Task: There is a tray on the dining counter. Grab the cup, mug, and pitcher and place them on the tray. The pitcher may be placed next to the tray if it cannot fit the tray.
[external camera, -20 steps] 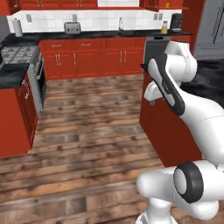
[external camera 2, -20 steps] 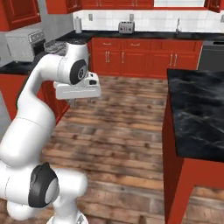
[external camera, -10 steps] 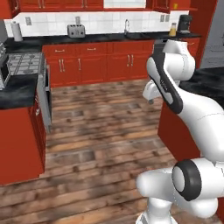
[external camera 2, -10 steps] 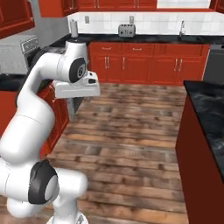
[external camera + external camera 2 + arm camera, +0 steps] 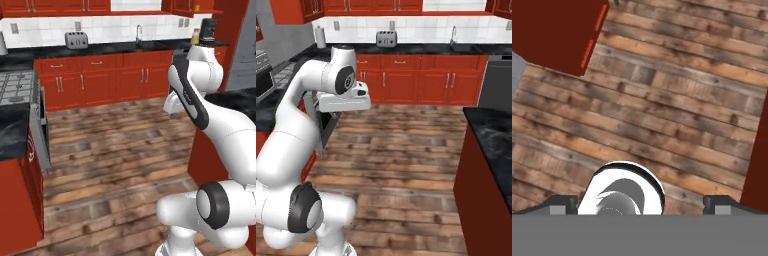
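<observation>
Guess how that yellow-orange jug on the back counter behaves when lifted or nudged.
The pitcher reads orange-yellow through most of its height, so it is likely full: probably heavy for its size and apt to slosh. It looks taller than wide, so a high push may tip it. A dark appliance stands close beside it, crowding one side. Its material is too small to judge.

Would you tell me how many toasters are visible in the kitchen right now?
1. The toaster stands on the black back worktop against the tiled wall, left of the faucet. The arm covers part of the worktop, so another could be hidden.
</observation>
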